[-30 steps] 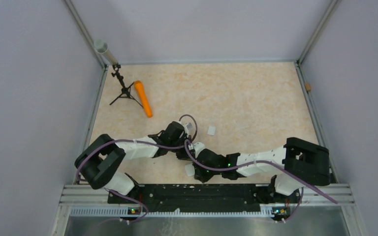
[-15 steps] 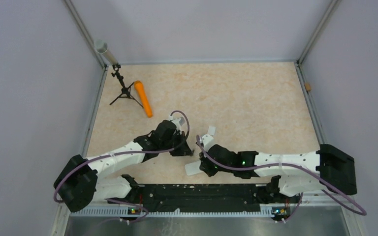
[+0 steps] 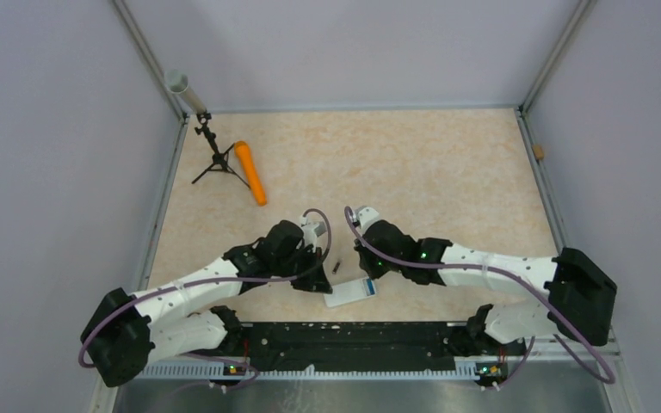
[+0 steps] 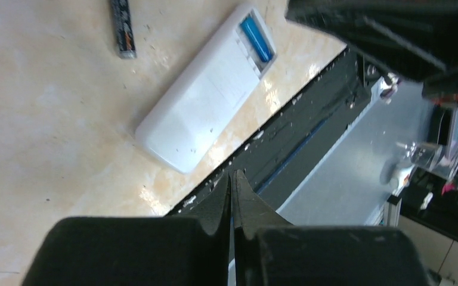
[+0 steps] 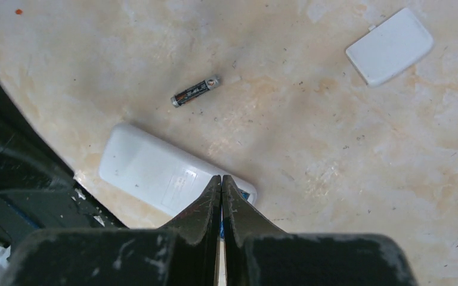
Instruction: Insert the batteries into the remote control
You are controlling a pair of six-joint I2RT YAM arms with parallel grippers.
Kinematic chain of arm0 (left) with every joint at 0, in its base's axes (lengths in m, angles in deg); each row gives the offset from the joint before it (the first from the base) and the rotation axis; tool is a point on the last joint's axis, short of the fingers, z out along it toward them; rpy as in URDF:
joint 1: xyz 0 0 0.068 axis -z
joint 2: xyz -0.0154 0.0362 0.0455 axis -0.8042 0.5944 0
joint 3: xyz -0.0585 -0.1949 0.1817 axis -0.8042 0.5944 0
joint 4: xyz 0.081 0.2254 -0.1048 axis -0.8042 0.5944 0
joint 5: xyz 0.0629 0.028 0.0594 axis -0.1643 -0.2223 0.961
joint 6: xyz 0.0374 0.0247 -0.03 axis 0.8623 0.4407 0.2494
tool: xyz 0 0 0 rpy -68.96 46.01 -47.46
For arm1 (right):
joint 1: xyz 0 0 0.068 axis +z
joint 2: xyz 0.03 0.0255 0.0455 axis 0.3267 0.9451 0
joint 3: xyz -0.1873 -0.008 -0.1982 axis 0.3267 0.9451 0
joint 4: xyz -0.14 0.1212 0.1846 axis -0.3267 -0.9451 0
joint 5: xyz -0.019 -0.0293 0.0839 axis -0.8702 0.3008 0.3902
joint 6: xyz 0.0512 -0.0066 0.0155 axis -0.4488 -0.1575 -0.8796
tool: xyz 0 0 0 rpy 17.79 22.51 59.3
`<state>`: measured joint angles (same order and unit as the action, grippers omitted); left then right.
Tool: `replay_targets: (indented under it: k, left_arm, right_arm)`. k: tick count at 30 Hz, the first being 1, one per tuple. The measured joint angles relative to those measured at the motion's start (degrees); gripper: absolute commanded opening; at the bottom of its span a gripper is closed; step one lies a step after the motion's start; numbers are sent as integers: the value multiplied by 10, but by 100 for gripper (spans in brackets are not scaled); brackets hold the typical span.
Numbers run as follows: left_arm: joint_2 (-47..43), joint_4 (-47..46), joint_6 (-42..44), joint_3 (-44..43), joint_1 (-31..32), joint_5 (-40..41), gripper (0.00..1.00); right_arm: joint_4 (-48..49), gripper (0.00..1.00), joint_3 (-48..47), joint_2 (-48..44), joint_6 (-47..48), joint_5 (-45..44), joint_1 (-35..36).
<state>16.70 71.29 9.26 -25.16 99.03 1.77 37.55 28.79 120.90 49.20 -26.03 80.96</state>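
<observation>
The white remote control (image 3: 349, 293) lies back-up near the table's front edge. It also shows in the left wrist view (image 4: 206, 104) and the right wrist view (image 5: 155, 173). A blue battery (image 4: 256, 39) sits in its open recess. The dark battery (image 3: 336, 268) lies loose on the table just beyond the remote, and shows in both wrist views (image 4: 121, 28) (image 5: 195, 91). My left gripper (image 4: 232, 174) is shut and empty, left of the remote. My right gripper (image 5: 221, 177) is shut and empty, above the remote's recess end.
A white battery cover (image 5: 389, 46) lies on the table beyond the dark battery. An orange cylinder (image 3: 250, 173), a small black tripod (image 3: 215, 159) and a grey tube (image 3: 185, 90) are at the back left. The black base rail (image 3: 353, 340) runs just in front of the remote.
Both arms have pulled apart from over the remote, the left going left and the right going right and back. The remote and the dark battery now lie uncovered.
</observation>
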Motion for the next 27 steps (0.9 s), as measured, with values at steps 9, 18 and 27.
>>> replay_targets:
  k: [9, 18, 27]
  left_arm:
    - [35, 35, 10, 0, 64, -6, 0]
    - [90, 39, 7, 0, 101, 16, 0]
    - [140, 24, -6, 0, 115, 38, 0]
  right_arm:
    - [-2, 0, -30, 104, 14, 46, -36]
    - [7, 0, -34, 145, 9, 75, -53]
    - [19, 0, -33, 160, 0, 104, -58]
